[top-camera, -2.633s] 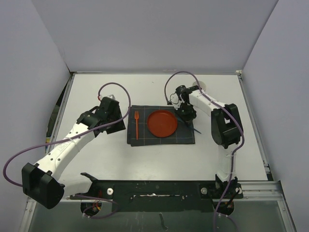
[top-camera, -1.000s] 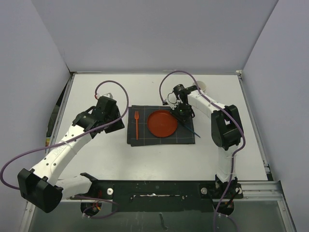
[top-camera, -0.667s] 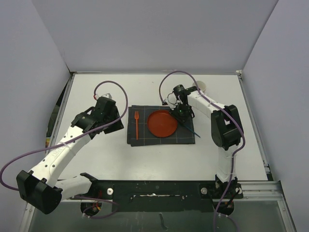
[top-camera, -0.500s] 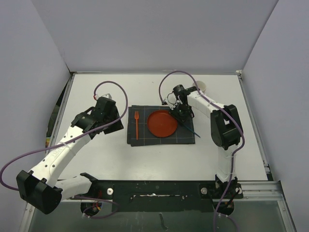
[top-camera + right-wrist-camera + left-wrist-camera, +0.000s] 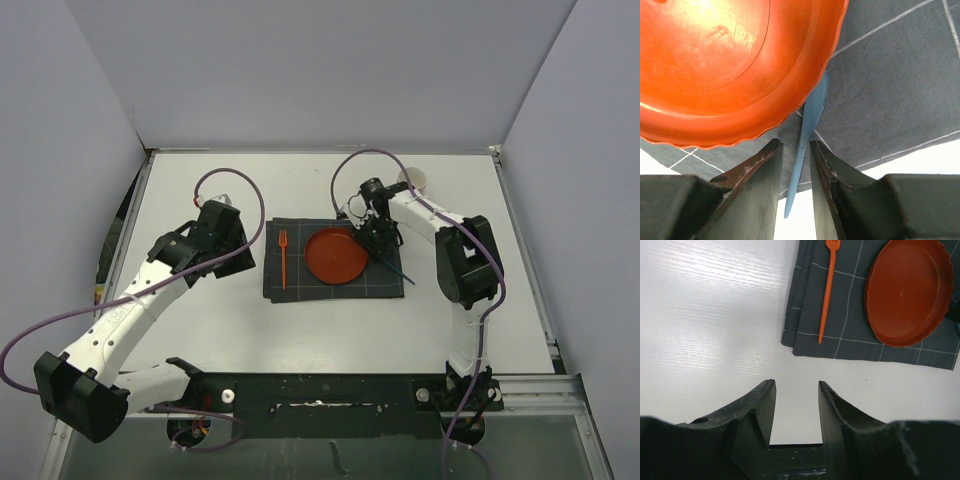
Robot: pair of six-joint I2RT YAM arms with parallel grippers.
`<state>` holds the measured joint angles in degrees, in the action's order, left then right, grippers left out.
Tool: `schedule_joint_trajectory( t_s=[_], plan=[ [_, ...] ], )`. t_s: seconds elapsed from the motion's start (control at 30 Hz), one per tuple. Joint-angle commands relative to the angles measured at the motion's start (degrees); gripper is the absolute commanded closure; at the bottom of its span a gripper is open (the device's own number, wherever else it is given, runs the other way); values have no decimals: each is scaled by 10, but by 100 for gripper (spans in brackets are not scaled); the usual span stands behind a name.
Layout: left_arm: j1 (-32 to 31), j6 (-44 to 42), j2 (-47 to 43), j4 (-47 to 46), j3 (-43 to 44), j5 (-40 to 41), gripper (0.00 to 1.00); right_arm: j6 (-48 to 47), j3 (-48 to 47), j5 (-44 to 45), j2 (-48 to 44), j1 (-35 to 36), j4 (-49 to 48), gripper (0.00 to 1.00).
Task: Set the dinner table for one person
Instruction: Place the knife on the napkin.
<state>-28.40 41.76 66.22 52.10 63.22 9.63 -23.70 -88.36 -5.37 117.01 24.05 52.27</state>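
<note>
As the blue knife settled beside the red plate, the right gripper straddled it, slightly parted, suggesting placement was done. The left gripper idled open.

Right wrist view: the plate is cut off by the top and left edges. Its rim hides the far end of the blue knife. Whether the right gripper fingers press the knife beside the plate cannot be determined.
</note>
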Motion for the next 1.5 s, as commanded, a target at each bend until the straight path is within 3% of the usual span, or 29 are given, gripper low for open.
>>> schedule_joint_trajectory(
  t_s=[0.0, 0.53, 0.67, 0.83, 1.47],
  plan=[
    [0, -2, 3, -5, 36, 7, 62, 0, 2, -17, 5, -6, -20, 71],
    [0, -14, 15, -4, 48, 4, 62, -8, -9, -29, 12, -15, -23, 72],
    [0, -16, 19, -8, 49, 1, 62, -7, -10, -30, 11, -15, -20, 78],
    [0, -19, 17, -10, 49, 5, 62, -2, -35, -23, 6, -16, 8, 100],
    [2, -26, 6, -20, 40, 6, 62, 49, -34, -23, -27, -37, 46, 100]
  ],
)
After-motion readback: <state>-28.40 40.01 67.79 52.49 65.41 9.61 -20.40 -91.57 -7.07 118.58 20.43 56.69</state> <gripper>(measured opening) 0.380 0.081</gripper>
